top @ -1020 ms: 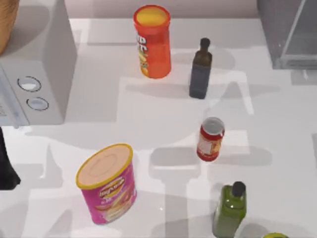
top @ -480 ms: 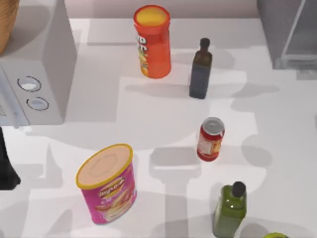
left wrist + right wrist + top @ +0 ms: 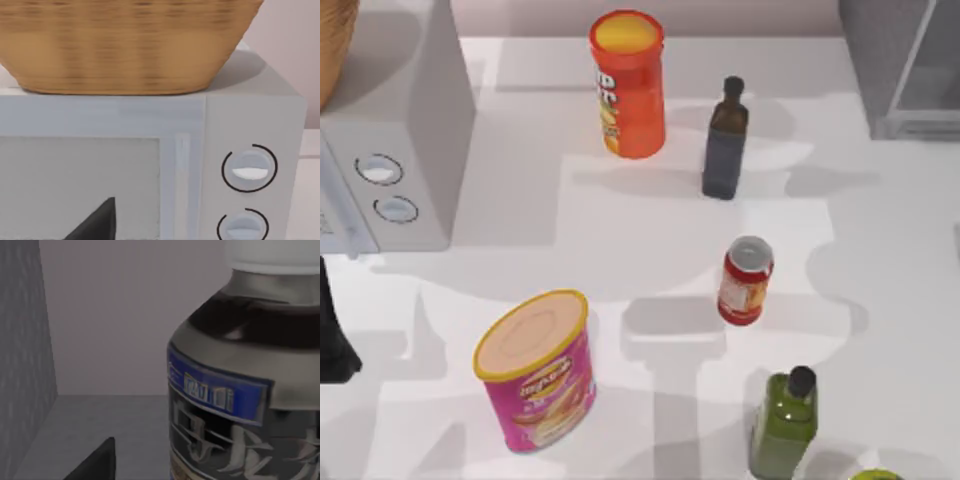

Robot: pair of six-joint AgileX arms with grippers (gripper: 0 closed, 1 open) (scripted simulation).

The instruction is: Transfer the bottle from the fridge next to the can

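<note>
Two shadows have shifted on the table [image 3: 620, 240] near the fridge [image 3: 905, 70] over the last second, while nothing standing on it has moved — my judgement is that the right arm is working into the fridge. The right wrist view sits close against the bottle [image 3: 240, 390], which stands inside on the fridge's grey floor, white cap cut off at the frame edge. One dark finger [image 3: 95, 462] shows beside it, apart from the glass; whether the right gripper is clenched I cannot tell. The can [image 3: 746, 280] waits mid-table, between the dark slim bottle [image 3: 724, 140] and the green bottle [image 3: 784, 425]. My left arm [image 3: 332, 330] idles facing the white appliance [image 3: 150, 165] — its grip unreadable too.
</note>
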